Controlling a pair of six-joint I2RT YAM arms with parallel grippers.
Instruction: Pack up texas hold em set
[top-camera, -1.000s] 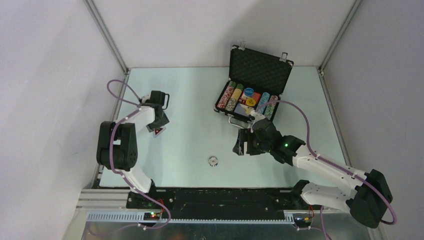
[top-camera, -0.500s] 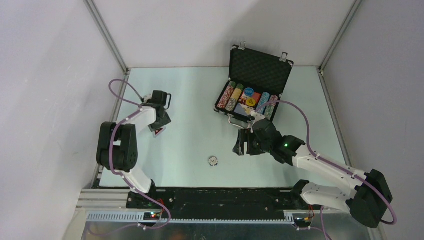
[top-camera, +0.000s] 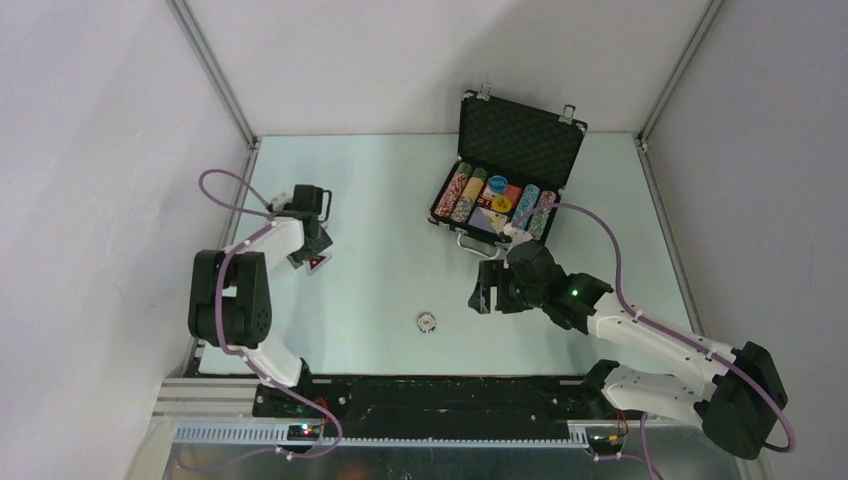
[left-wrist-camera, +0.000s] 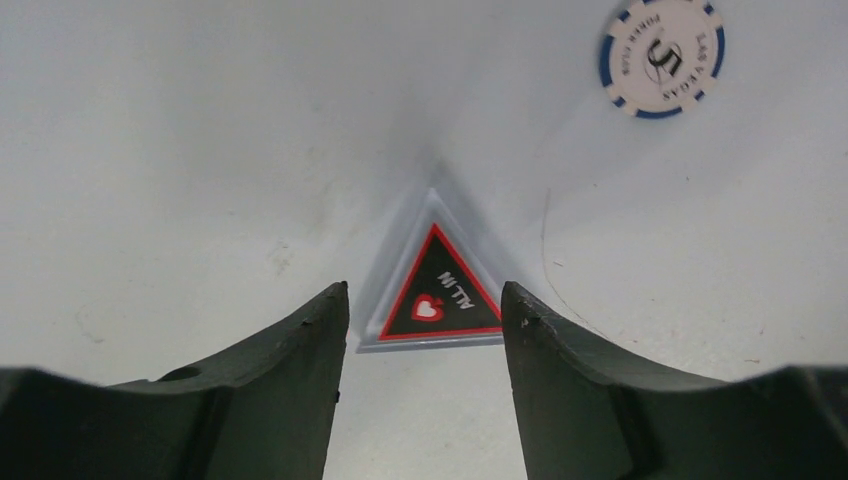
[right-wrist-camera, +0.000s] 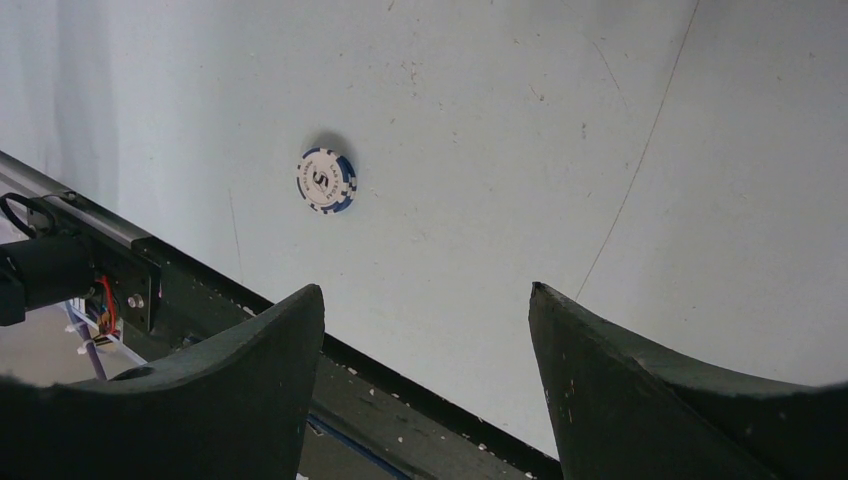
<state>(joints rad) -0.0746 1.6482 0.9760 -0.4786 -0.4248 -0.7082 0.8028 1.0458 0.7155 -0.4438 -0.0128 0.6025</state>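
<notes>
Lower centre of the top view: one short stack of chips on the table (top-camera: 380, 200), white-faced, blue edge marks, a "5" in the middle. Just right of centre, right jaws wide open, holding nothing, hanging over bare table between chips and case. Left of centre, one dark triangle (top-camera: 317, 263), red-bordered, clear-rimmed, printed "ALL IN" with a small red mark, lying flat. Left jaws part-way open, astride its base, one on each side; touching it or not, cannot tell. Upper right, one black case (top-camera: 500, 125) lying open, foam-lined lid (top-camera: 530, 150) upright, silver handle (top-camera: 470, 242) on the near edge. Inside: four rows of chips (top-camera: 460, 192), one blue disc (top-camera: 497, 184), one yellow disc (top-camera: 502, 204).
</notes>
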